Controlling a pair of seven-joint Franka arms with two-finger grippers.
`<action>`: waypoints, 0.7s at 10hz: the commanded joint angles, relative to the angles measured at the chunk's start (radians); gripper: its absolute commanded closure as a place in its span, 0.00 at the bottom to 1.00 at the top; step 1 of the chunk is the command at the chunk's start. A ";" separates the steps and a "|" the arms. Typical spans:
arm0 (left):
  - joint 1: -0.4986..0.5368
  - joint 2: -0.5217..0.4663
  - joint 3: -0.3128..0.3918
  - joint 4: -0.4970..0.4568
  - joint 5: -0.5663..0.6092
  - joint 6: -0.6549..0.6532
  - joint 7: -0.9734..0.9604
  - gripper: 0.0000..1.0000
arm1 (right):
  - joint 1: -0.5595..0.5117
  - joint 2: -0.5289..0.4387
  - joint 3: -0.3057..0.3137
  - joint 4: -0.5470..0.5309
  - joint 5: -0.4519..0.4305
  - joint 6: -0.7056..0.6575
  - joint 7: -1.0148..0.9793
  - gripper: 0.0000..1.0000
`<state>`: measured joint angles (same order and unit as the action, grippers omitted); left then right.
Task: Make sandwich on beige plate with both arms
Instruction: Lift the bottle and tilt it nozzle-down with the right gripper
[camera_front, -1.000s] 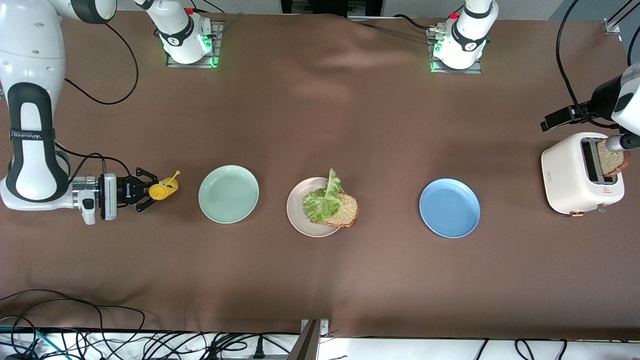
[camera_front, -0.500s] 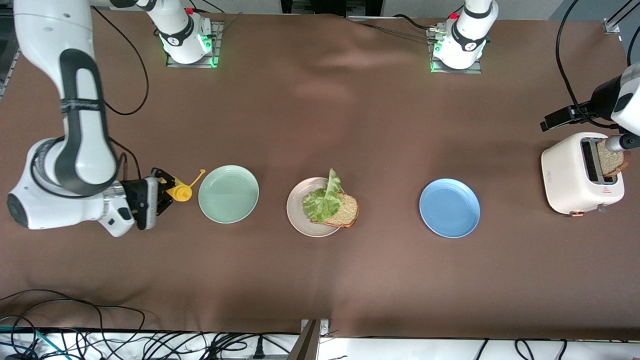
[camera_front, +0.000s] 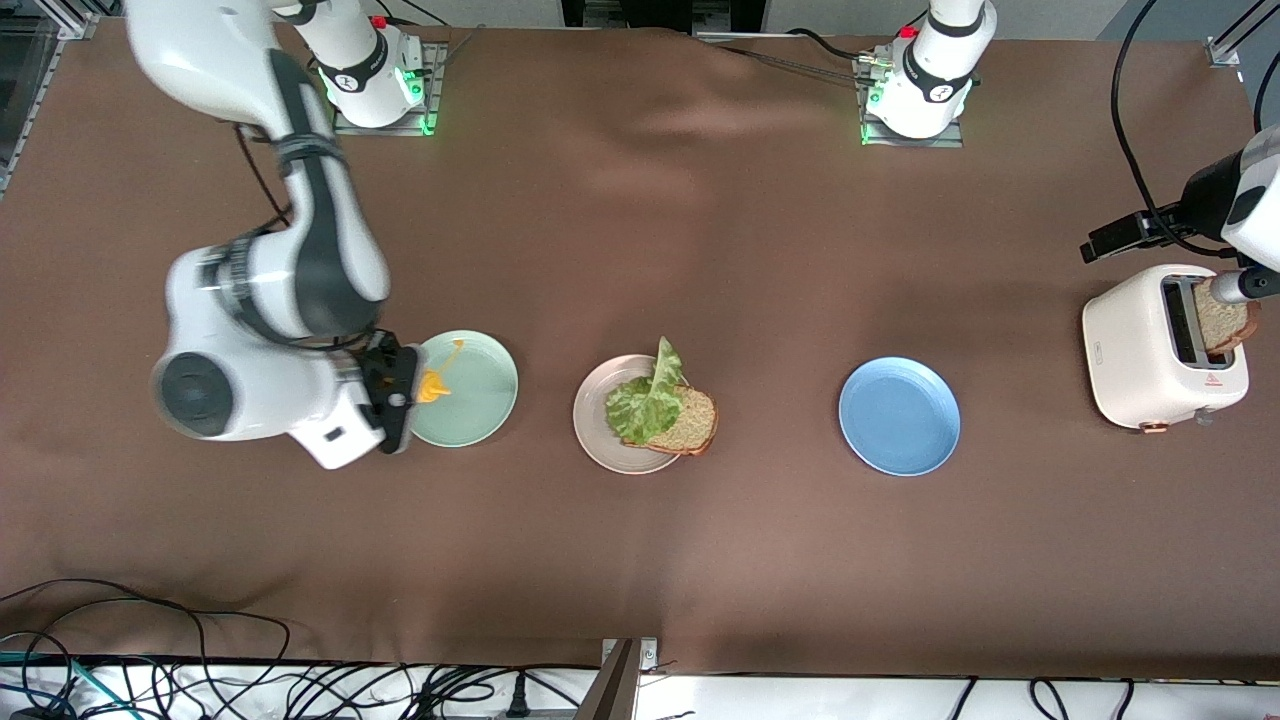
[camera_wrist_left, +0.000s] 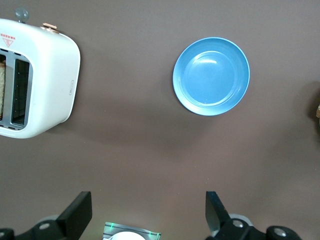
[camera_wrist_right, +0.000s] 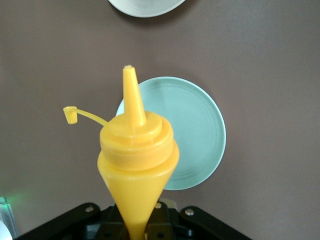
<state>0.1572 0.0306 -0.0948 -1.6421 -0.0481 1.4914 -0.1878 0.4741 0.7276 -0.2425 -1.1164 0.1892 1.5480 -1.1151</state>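
Currently, going from the right arm's end of the table toward the left arm's end, the right gripper comes first: it hangs over the edge of the mint-green plate, its fingers clamped on a yellow squeeze bottle. In the right wrist view the bottle's nozzle points away from the gripper, with its small cap dangling on a thin tether to one side and the mint-green plate under it.

Next along the row sits the beige plate, about midway between the two ends. On it lie a brown bread slice, which overhangs the rim toward the left arm's end, and a crinkly lettuce leaf draped partly over that slice.

After that comes the blue plate, lying flat on the brown cloth.

At the left arm's end stands a white toaster with a second bread slice sticking out of one slot. The left gripper hovers high over the cloth between the toaster and the blue plate, its fingers spread wide apart with nothing between them.
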 joint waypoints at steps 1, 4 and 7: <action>0.001 0.002 -0.005 0.015 0.025 -0.014 0.004 0.00 | 0.130 0.085 -0.024 0.113 -0.207 -0.012 0.093 1.00; 0.001 0.002 -0.005 0.015 0.025 -0.014 0.004 0.00 | 0.279 0.192 -0.024 0.237 -0.498 -0.008 0.169 1.00; 0.002 0.002 -0.005 0.015 0.024 -0.014 0.004 0.00 | 0.421 0.251 -0.021 0.262 -0.772 0.033 0.263 1.00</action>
<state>0.1567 0.0309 -0.0950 -1.6421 -0.0481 1.4913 -0.1878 0.8391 0.9255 -0.2440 -0.9209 -0.4913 1.5708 -0.8840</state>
